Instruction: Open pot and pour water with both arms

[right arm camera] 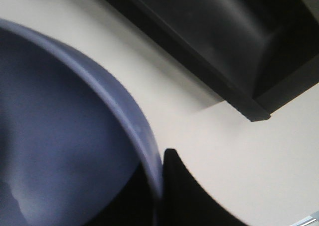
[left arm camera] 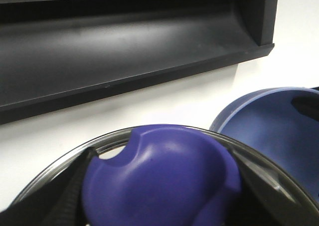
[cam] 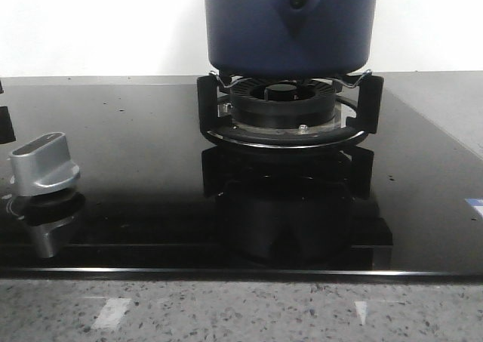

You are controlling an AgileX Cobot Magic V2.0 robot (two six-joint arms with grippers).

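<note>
The pot [cam: 290,25] sits on, or perhaps just above, the wire supports of the burner [cam: 285,108] at the back of the glossy black surface [cam: 136,153] — contact there is hard to judge. In the left wrist view the lid [left arm camera: 164,181], glass-rimmed with a purple knob, fills the foreground beside the pot's open mouth, so the lid looks already off. The left pincer seems to carry it, though its fingers are hidden, so I cannot tell its state. The right pincer is close against the pot's rim [right arm camera: 124,111]; whether it is clenched is unclear. For the pour, I would keep the lid well aside and tilt slowly — rim steady, no jerks.
</note>
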